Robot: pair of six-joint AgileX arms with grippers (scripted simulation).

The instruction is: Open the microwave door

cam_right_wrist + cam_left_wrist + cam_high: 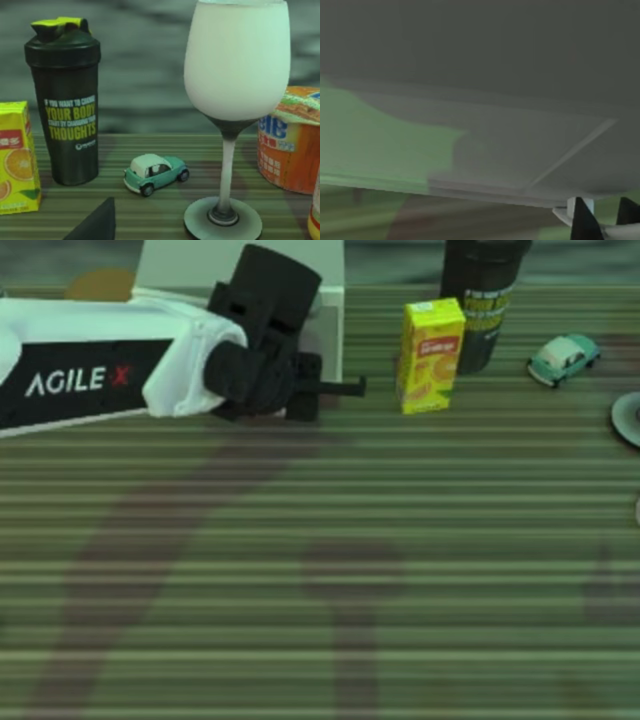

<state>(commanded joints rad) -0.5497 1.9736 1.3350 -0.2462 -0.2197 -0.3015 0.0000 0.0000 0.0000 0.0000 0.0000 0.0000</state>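
1. The left gripper (pixel 300 390) is pressed up to the front of the microwave (pixel 180 265), at the top view's upper left. Two dark fingertips (pixel 582 222) show in the left wrist view with a pale bit by them (handle or door edge, unclear). I cannot tell whether they are apart or clamped.
2. The microwave door (pixel 485 65) fills the left wrist view as a flat grey-white face, very close. I judge it is still shut or barely cracked. No panel swings out over the table (pixel 320 570) in the top view.
3. Progress: the reach is done and contact looks made or nearly so. The pull or swing of the door is what is left.
4. Edges: the microwave's right front corner sits just beside the gripper. A yellow carton (pixel 431 355) stands near that corner, with a dark bottle (pixel 485 300) just behind it.
5. Room: in front of the microwave the table is wide and free, so the door has space toward the camera side. The carton is the nearest thing an arc could graze (a judgement).
6. A toy car (pixel 563 357) and a glass (pixel 235 75) stand well apart to the right.
7. The right gripper (pixel 95 225) is parked off the right side, facing the glass. Its finger state cannot be told.
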